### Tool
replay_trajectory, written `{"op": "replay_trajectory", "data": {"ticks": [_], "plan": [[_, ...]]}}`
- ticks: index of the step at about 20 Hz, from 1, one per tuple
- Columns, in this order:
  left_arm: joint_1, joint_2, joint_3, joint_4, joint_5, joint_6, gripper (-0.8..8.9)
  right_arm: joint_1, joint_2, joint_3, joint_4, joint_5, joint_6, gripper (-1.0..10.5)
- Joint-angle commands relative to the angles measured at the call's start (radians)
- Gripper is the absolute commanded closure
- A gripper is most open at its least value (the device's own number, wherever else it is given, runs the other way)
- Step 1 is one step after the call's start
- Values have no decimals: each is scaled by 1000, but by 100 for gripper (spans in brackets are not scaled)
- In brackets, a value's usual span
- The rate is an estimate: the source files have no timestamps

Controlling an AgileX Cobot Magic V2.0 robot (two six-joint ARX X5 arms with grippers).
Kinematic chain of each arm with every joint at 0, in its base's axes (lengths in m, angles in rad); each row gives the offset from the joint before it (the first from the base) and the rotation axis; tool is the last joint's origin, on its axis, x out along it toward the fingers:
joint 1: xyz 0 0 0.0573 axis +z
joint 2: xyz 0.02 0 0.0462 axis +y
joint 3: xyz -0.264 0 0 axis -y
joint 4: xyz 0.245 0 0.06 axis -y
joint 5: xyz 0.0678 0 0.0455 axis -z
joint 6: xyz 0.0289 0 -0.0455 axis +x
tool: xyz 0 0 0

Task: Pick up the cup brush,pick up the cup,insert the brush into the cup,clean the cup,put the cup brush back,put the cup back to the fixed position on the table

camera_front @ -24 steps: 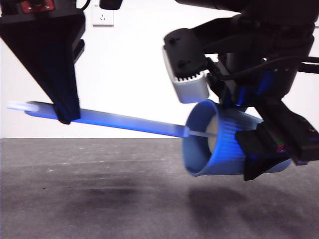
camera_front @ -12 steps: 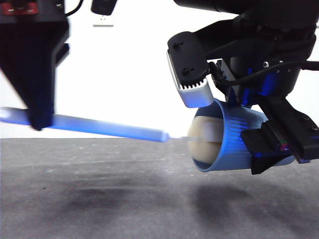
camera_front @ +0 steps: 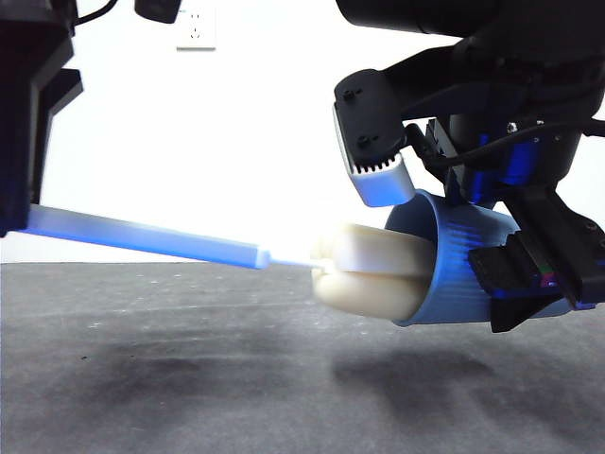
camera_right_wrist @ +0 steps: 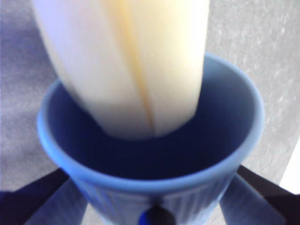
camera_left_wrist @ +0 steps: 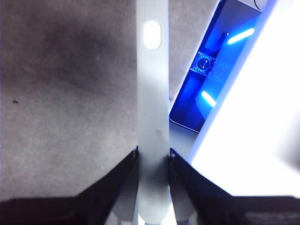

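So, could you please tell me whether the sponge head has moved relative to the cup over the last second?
Yes. The sponge head has slid out of the cup towards the left hand, now protruding past its rim.

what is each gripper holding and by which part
Left gripper clamps the cup brush by its handle; right gripper grips the blue cup around its ribbed wall.

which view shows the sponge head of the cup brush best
The front view: the sponge head shows partly out of the cup. The right wrist view shows it close but cropped. The left wrist view shows only the handle in the left pincer.
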Motion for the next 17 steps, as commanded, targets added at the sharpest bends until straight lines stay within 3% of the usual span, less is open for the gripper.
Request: {"op": "replay_trajectory", "data": {"ticks": [1, 5, 11, 17], "plan": [[3, 0, -3, 9, -3, -9, 821, 0, 8, 4, 10, 5, 14, 964], [2, 0, -3, 83, 16, -9, 822, 3, 8, 4, 29, -3, 14, 964], [-17, 23, -3, 232, 156, -12, 822, 23, 8, 5, 72, -10, 11, 964], [-52, 60, -3, 283, 149, -32, 822, 56, 8, 7, 75, -48, 11, 964]]}}
